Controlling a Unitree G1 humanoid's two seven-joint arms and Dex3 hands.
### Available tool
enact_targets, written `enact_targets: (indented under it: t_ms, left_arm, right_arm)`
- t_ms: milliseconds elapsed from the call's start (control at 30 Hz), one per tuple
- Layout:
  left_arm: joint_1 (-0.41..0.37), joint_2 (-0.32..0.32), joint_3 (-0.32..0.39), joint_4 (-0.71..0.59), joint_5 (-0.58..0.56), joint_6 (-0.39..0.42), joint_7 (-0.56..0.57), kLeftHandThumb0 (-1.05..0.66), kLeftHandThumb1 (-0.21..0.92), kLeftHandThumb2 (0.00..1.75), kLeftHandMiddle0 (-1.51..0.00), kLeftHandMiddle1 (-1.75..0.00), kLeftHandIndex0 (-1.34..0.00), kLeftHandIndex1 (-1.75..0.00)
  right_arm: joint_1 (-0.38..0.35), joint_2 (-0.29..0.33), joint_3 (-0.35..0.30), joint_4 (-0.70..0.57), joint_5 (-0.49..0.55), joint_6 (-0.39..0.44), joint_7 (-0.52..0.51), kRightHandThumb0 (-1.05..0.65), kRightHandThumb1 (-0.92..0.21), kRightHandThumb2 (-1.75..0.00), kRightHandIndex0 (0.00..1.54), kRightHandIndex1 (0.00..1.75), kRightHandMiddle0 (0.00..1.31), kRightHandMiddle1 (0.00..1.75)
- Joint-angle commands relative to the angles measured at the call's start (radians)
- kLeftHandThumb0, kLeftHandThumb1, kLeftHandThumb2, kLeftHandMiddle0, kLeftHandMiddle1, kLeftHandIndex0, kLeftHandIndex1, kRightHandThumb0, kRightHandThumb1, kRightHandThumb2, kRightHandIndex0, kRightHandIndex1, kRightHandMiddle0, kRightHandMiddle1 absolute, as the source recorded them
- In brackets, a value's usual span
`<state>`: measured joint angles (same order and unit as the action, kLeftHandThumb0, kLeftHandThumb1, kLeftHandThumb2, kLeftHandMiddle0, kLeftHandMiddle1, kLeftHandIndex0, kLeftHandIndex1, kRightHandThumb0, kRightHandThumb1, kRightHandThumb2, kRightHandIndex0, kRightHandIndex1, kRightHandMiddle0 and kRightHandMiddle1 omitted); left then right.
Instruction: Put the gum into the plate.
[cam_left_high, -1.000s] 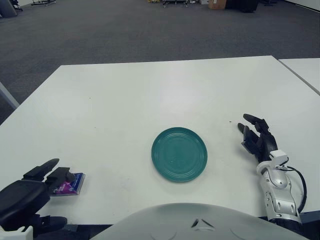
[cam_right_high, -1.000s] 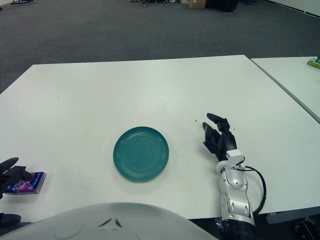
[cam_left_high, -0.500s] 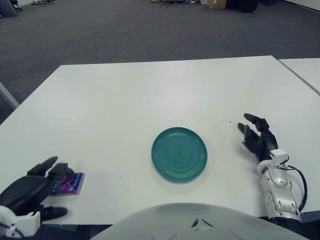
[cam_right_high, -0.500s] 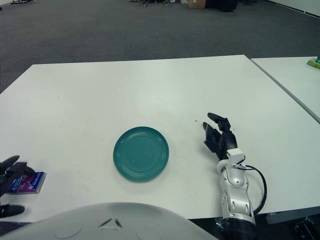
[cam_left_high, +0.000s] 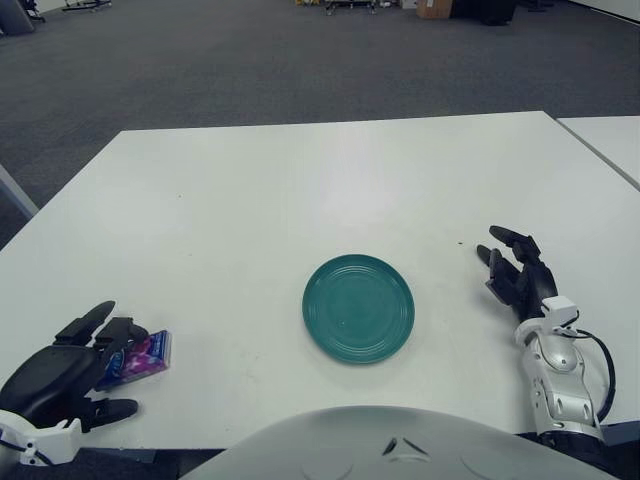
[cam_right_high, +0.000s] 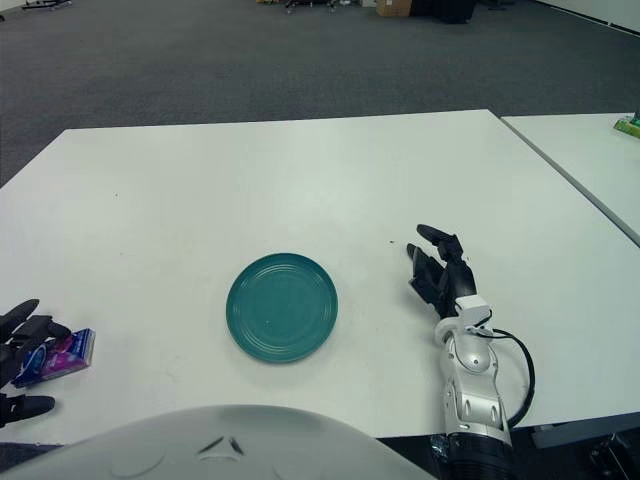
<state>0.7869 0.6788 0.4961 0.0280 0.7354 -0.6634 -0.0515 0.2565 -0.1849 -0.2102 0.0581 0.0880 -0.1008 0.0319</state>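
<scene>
Both my eyes sit on my head, looking forward and down over the white rectangular table (cam_left_high: 300, 190); my pale rounded chest (cam_left_high: 400, 445) fills the bottom edge. Views are slightly offset sideways: the round teal ribbed plate (cam_left_high: 358, 307) sits right of centre in the left eye, left of centre in the right. Both share tabletop, plate, and grey carpet floor (cam_right_high: 200, 60) across the top.

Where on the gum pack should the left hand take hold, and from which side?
Pinch the gum pack across its thin long edges, coming from its left, where the left hand already is. It appears to lie flat on the table, with only its top face showing.
</scene>
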Motion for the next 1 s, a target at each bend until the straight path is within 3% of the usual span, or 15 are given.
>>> enact_targets:
  t_ms: [0, 300, 500, 967]
  left_arm:
    - [-0.026, 0.016, -0.019, 0.032, 0.035, 0.024, 0.068, -1.05, 0.92, 0.32, -0.07, -0.01, -0.01, -1.22]
    - [-0.049, 0.006, -0.049, 0.061, 0.078, 0.086, 0.208, -1.05, 0.92, 0.36, -0.06, 0.0, 0.0, -1.07]
    - [-0.059, 0.022, -0.083, 0.076, 0.071, 0.11, 0.233, -1.05, 0.92, 0.38, -0.06, 0.0, 0.0, -0.98]
    - [-0.091, 0.037, -0.165, 0.046, 0.053, 0.208, 0.17, -1.05, 0.92, 0.4, -0.15, -0.02, 0.0, -1.16]
  right_arm:
    - [0.033, -0.001, 0.005, 0.062, -0.017, 0.05, 0.006, -0.67, -0.92, -0.81, 0.63, 0.05, 0.11, 0.86]
    - [0.026, -0.004, 0.005, 0.074, -0.014, 0.049, 0.01, -0.66, -0.92, -0.8, 0.65, 0.06, 0.1, 0.86]
    - [0.022, -0.006, 0.005, 0.077, -0.011, 0.052, 0.016, -0.65, -0.92, -0.81, 0.64, 0.05, 0.1, 0.86]
    - [0.025, -0.012, 0.007, 0.079, -0.015, 0.049, 0.02, -0.66, -0.92, -0.83, 0.63, 0.04, 0.1, 0.86]
